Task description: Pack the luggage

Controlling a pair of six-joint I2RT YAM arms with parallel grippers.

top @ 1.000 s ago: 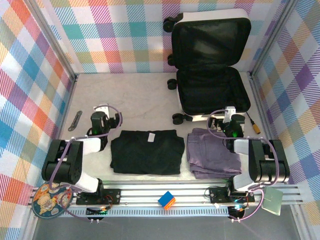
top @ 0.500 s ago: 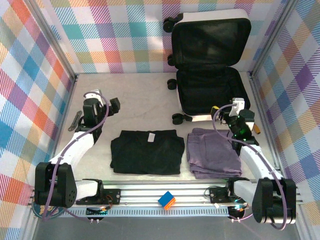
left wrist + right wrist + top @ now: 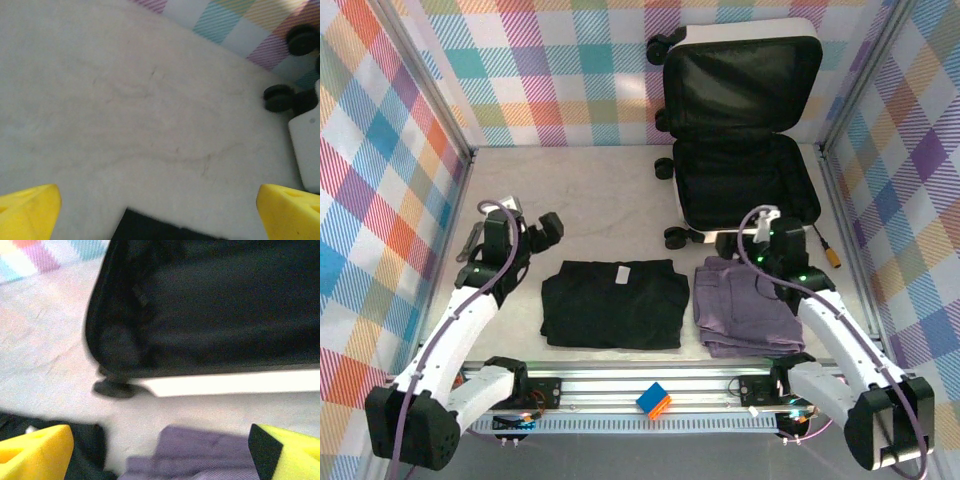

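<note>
The luggage point(image 3: 705, 235) lies open at the back right, its white shell lined in black and its lid propped against the wall. In front of it lie a folded black garment point(image 3: 613, 303) and a folded purple garment point(image 3: 745, 305). My left gripper point(image 3: 545, 232) hovers open above the black garment's far left corner point(image 3: 160, 231), with the luggage wheels point(image 3: 280, 97) off to its right. My right gripper point(image 3: 760, 235) hangs open over the gap between the purple garment point(image 3: 210, 455) and the luggage's white front rim point(image 3: 230, 382). Both hold nothing.
A screwdriver point(image 3: 828, 247) lies right of the luggage by the wall. A thin metal tool point(image 3: 472, 240) rests near the left wall. A coloured cube point(image 3: 653, 401) sits on the front rail. Plaid walls close in three sides.
Both arms have unfolded and risen from their tucked pose. The left gripper turned a little but stayed near the black garment. The right gripper swung right, then came back left above the purple garment.
</note>
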